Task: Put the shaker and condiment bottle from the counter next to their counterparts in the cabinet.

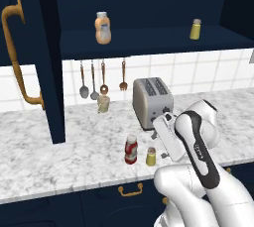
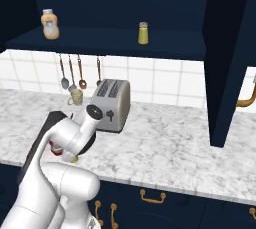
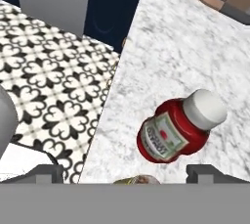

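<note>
In the hand view we see our two dark fingertips [image 3: 46, 172] spread wide at the bottom corners of the frame, holding nothing; the gripper [image 3: 125, 176] hangs open over the counter [image 3: 195, 47]. Just above the gap, nearer the right-hand tip, stands the condiment bottle [image 3: 173, 132], red with a white cap and pale label, clear of both tips. The cap of the shaker [image 3: 136, 180] peeks in at the bottom centre, between the tips.

In the left base view the condiment bottle [image 1: 131, 149] and shaker [image 1: 151, 157] stand just beside each other near the counter's front edge, below and left of the toaster [image 1: 152, 102]. Higher in that frame, the cabinet [image 1: 149, 40] stands open; its shelf holds a peach-orange bottle [image 1: 102, 28] towards the left and a twin yellow shaker [image 1: 195, 28] towards the right, well apart.
</note>
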Available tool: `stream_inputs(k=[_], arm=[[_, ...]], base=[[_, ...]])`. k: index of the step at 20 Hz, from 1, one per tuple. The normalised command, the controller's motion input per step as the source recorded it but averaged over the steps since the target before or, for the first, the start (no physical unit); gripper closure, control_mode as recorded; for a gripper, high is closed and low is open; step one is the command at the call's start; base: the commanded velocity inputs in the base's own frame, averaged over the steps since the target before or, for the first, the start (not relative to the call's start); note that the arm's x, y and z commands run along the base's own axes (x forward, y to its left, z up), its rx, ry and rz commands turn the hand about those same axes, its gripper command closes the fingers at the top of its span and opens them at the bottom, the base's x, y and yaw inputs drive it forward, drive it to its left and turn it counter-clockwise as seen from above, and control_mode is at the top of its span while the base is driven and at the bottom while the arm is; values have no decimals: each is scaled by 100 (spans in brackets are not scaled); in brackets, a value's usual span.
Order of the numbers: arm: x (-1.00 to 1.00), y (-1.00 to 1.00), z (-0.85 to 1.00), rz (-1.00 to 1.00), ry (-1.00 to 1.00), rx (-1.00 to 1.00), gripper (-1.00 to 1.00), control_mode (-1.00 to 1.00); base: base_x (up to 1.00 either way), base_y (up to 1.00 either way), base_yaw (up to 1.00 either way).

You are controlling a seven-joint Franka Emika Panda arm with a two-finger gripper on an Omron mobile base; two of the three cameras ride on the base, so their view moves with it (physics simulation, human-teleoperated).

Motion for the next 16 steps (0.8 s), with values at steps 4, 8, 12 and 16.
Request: stream_inputs(k=[4, 8, 12, 16], arm=[[1, 13, -48, 0, 0, 0, -100, -100], [5, 2, -57, 0, 4, 0, -100, -100], [18, 0, -48, -1, 5, 0, -100, -100], [15, 0, -39, 0, 0, 2, -100, -100]], base=[[0, 0, 0], [0, 0, 0], [0, 0, 0], [0, 0, 0]])
